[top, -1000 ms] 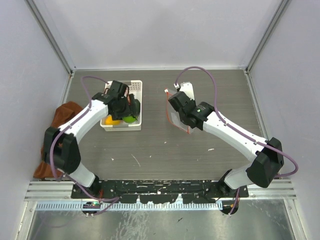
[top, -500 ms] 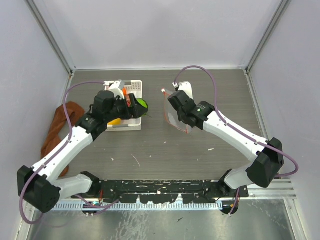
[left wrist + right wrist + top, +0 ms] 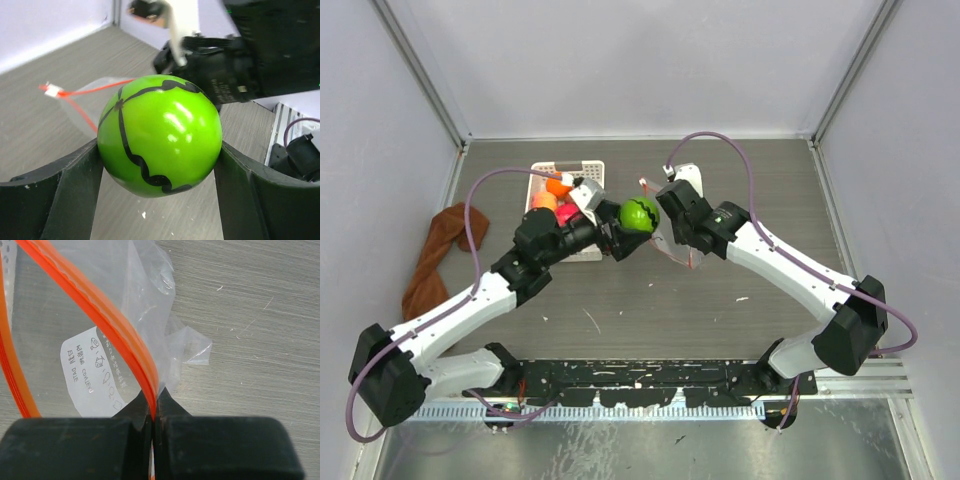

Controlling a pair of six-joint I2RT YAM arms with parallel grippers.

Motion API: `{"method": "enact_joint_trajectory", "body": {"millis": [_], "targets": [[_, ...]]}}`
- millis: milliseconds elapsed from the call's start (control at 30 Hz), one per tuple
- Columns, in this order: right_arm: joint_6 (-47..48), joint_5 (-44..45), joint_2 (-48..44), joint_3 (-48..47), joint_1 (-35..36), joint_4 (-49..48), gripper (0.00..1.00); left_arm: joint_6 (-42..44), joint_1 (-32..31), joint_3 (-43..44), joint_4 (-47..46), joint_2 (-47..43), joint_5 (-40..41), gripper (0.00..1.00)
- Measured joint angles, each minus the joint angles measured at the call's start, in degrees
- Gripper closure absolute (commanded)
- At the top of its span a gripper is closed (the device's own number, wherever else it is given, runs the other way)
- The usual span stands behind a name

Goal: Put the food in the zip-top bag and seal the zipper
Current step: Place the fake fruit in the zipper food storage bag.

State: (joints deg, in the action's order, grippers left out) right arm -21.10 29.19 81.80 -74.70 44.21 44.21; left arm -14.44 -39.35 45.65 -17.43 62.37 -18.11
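My left gripper (image 3: 632, 222) is shut on a bright green toy fruit (image 3: 639, 214) with dark wavy lines and holds it above the table, close to the left of the zip-top bag (image 3: 670, 238). It fills the left wrist view (image 3: 160, 135), with the bag's mouth (image 3: 95, 95) behind. My right gripper (image 3: 678, 222) is shut on the bag's red-orange zipper strip (image 3: 120, 340) and holds the clear bag (image 3: 75, 330) up with its mouth open. More food, orange (image 3: 558, 186) and magenta (image 3: 563, 212), lies in the white basket (image 3: 588, 172).
A brown cloth (image 3: 432, 260) lies at the left table edge. The white slotted basket stands at the back left, partly under my left arm. Grey walls enclose the table on three sides.
My left arm lifted the green fruit out of the basket and carried it right to the bag's mouth. The right gripper kept holding the bag, at about the same height.
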Motion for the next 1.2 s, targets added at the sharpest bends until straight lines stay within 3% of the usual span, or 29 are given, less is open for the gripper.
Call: {"method": "enact_joint_trajectory", "body": {"millis": [300, 700, 1200], "targets": [[0.0, -1.0, 0.0, -0.1, -0.5, 0.0, 1.0, 13.9, -4.0, -1.0, -11.6, 5.4, -3.8, 0.54], [0.5, -3.2, -0.6, -0.1, -1.4, -0.4, 1.0, 22.0, -3.9, -4.6, -21.7, 11.5, -2.5, 0.56], [2.0, -8.7, -1.7, 0.4, 0.0, -3.0, 1.0, 25.9, -4.0, -5.4, -19.0, 15.0, -1.3, 0.48]]}}
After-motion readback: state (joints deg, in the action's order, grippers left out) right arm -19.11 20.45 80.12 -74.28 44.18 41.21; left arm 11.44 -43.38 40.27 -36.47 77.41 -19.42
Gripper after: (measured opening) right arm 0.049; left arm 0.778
